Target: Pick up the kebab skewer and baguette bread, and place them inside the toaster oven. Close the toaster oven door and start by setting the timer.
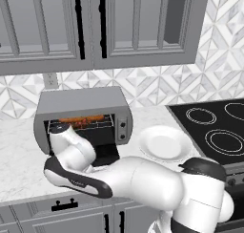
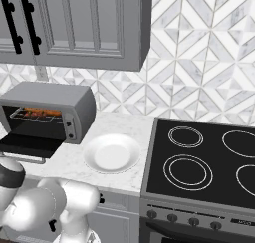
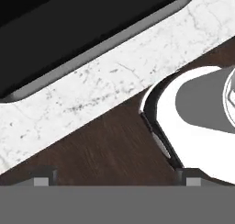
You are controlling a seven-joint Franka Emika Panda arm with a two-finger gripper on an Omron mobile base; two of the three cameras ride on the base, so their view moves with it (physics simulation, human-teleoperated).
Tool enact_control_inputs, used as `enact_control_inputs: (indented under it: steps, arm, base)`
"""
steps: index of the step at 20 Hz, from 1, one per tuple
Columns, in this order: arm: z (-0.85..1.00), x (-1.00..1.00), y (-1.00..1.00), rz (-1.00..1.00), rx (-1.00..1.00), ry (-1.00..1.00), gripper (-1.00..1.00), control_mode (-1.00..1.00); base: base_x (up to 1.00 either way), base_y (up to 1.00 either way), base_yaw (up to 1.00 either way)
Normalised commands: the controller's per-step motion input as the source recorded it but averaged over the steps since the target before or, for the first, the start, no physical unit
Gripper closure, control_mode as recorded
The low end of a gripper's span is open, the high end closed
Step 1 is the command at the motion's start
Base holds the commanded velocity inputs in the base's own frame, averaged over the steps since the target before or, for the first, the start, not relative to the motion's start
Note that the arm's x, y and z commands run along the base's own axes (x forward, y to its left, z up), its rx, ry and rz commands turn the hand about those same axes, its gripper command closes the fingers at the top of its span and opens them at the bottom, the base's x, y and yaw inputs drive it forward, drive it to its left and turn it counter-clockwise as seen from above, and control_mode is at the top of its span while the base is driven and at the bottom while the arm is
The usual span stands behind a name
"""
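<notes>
1. Grey metal, boxy and rounded at the corners: the toaster oven (image 1: 83, 103) stands on the marble counter (image 2: 74, 160) against the patterned tile wall, left of the white plate (image 2: 112, 153) and the black stovetop (image 2: 199, 162).
2. Both foods appear to be already inside, on the wire rack (image 1: 102, 123). The baguette bread (image 1: 71, 120) shows as a slim orange-brown streak, and the kebab skewer (image 1: 94, 117) lies darker and lumpier beside it. They are too small for me to say whether they touch.
3. The toaster oven door (image 2: 27, 145) hangs dropped open, a flat dark-glass panel in a grey frame with its bar handle (image 2: 25, 159) at the front edge, so closing looks like the step in hand.
4. The gripper (image 3: 114, 182) sits low, in front of the counter edge, looking at the door's rounded grey rim, a band of speckled marble and dark wood floor. Its two dark tips stand far apart with nothing between them.
5. To close well, I'd bring the fingers up under the handle bar and push it in an arc about the bottom hinge, not straight in, until it seats.
6. The timer knob on the control panel (image 1: 122, 127) comes afterwards; it is small and round, needing a narrow pinch.
</notes>
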Motion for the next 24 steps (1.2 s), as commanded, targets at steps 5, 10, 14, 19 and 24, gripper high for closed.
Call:
enact_control_inputs:
  steps: [5, 10, 14, 19, 24]
  arm:
    - [-0.33, 0.81, 0.00, 0.53, 0.00, 0.22, -1.00, -1.00]
    - [-0.23, 0.26, 0.00, 0.41, 0.00, 0.06, -1.00, -1.00]
    - [-0.25, 0.10, 0.00, 0.29, -0.01, 0.00, -1.00, -1.00]
    - [-0.31, 0.00, -0.01, 0.18, 0.00, -0.01, -1.00, -1.00]
    - [-0.29, 0.09, -0.03, 0.06, 0.01, -0.01, -1.00, -1.00]
  base:
    - [0.00, 0.00, 0.00]
    - [0.00, 0.00, 0.00]
    - [0.00, 0.00, 0.00]
    - [0.00, 0.00, 0.00]
    - [0.00, 0.00, 0.00]
